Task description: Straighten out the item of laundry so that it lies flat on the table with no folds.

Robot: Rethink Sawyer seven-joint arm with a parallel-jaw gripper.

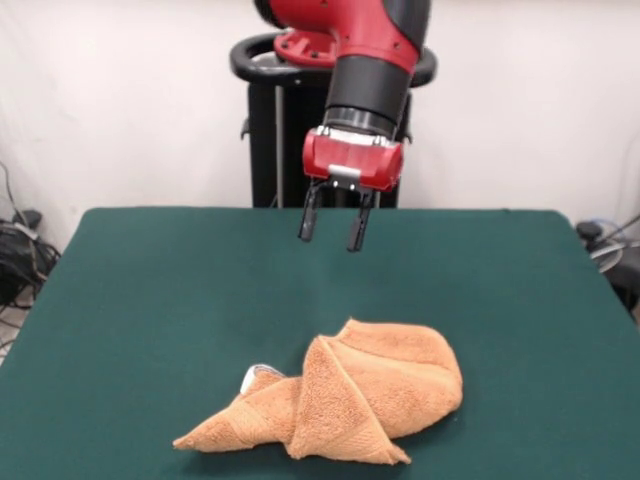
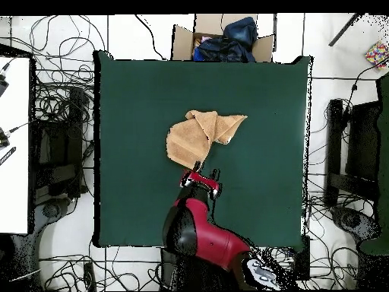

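Light orange-tan terry towel (image 1: 345, 400) lies crumpled w/ overlapping folds on dark green felt table (image 1: 150, 290), toward its near edge in front view. Small white tag (image 1: 254, 372) peeks out at towel's left; stripe bands not discernible. Red-black gripper (image 1: 334, 228) hangs above table beyond towel, fingers apart, empty.

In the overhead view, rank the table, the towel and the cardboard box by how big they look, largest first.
1. The green table, by far.
2. The cardboard box beyond the table's far edge, though partly cut off.
3. The crumpled towel.
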